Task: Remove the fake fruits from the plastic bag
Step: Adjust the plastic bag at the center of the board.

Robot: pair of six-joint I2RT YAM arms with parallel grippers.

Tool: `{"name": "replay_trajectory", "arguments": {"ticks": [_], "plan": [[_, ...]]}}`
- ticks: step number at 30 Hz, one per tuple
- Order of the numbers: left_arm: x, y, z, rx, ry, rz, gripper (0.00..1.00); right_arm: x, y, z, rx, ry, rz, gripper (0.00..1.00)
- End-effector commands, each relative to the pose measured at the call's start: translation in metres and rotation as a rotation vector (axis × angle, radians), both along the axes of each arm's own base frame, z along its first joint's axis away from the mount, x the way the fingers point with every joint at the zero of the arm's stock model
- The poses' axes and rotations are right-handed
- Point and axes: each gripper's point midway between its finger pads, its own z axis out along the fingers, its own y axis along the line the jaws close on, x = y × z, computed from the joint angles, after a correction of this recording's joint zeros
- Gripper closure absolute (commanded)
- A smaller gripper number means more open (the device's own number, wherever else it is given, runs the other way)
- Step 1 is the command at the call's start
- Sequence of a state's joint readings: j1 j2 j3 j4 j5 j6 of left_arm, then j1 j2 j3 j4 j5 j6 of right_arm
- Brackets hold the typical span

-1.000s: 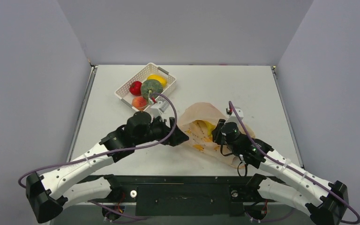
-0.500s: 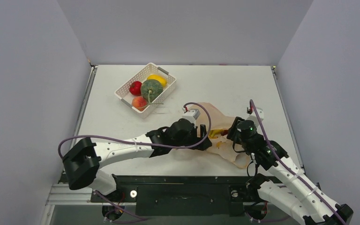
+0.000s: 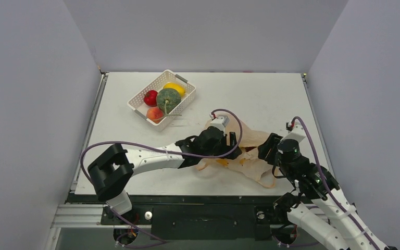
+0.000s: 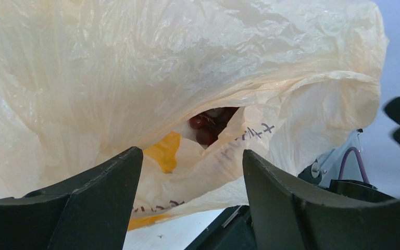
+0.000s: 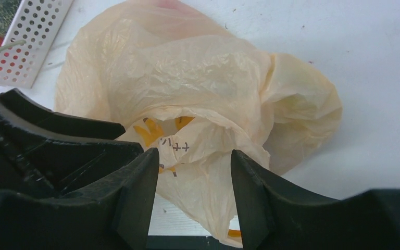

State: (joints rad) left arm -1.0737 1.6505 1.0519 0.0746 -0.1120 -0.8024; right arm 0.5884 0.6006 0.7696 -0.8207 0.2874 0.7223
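Bag (image 3: 250,140): lying crumpled on the table (image 3: 271,99), between both grippers.
Left gripper (image 4: 190,198): jaws standing apart, facing the bag mouth, gripping nothing.
Right gripper (image 5: 195,192): jaws standing apart, pointing at the bag, gripping nothing.
Grapes (image 4: 211,125): showing inside the bag opening.
Basket (image 3: 135,104): holding apple (image 3: 150,98), melon (image 3: 168,100), yellow fruit (image 3: 174,87).

White table (image 3: 271,94): plastic bag (image 3: 252,136), latticed basket (image 3: 147,87)
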Motion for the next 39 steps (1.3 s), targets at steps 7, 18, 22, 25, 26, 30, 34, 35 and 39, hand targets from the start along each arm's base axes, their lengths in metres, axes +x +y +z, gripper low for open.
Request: {"name": "replay_trajectory", "arguments": {"ticks": [7,18,22,25,26,30,34,35,39], "plan": [[0.022,-0.014,0.027,-0.056,-0.079,-0.088,0.33,-0.017,-0.012,0.005,-0.016,0.045,-0.017,0.45],[0.012,0.049,0.069,-0.123,-0.075,-0.154,0.31,0.015,0.106,0.036,0.462,-0.037,0.23,0.4],[-0.011,0.063,0.097,-0.174,-0.094,-0.198,0.3,0.032,0.117,0.025,0.476,-0.044,0.107,0.41],[-0.032,0.069,0.108,-0.18,-0.086,-0.241,0.3,0.046,0.118,0.012,0.467,-0.032,0.024,0.42],[-0.038,0.07,0.116,-0.193,-0.1,-0.256,0.3,0.05,0.118,0.006,0.452,-0.027,0.005,0.41],[-0.061,0.067,0.123,-0.196,-0.113,-0.307,0.3,0.072,0.118,-0.006,0.417,-0.016,-0.044,0.42],[-0.078,0.063,0.114,-0.183,-0.118,-0.329,0.3,0.081,0.121,-0.009,0.397,0.009,-0.023,0.46],[-0.082,0.063,0.108,-0.174,-0.111,-0.33,0.3,0.075,0.121,-0.012,0.376,0.027,-0.006,0.45],[-0.078,0.063,0.098,-0.159,-0.117,-0.292,0.29,0.038,0.12,-0.003,0.318,-0.017,0.078,0.34]]}}
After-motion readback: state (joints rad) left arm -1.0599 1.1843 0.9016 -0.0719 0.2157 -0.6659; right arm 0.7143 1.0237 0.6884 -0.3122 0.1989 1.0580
